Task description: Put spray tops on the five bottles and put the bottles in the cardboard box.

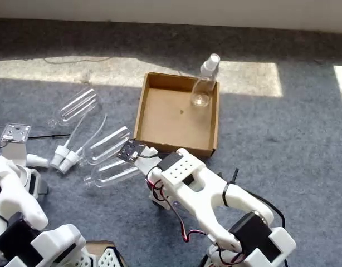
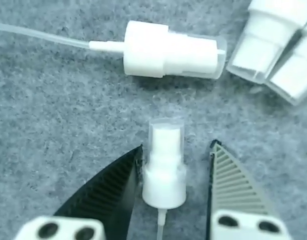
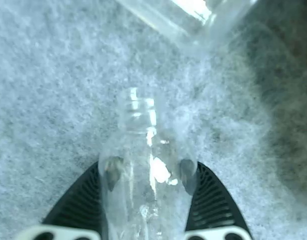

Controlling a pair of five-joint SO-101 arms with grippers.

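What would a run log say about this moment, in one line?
left gripper: open, straddling spray top | right gripper: around uncapped bottle | cardboard box: one capped bottle standing inside

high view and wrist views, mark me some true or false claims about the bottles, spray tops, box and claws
1. The brown cardboard box holds two bottles. False: one clear bottle with a white top stands in it.
2. Three topless clear bottles lie on the grey carpet left of the box. True.
3. The left claw is shut on a bottle. False: it is open around a white spray top lying on the carpet.
4. The right claw grips an uncapped bottle. True.
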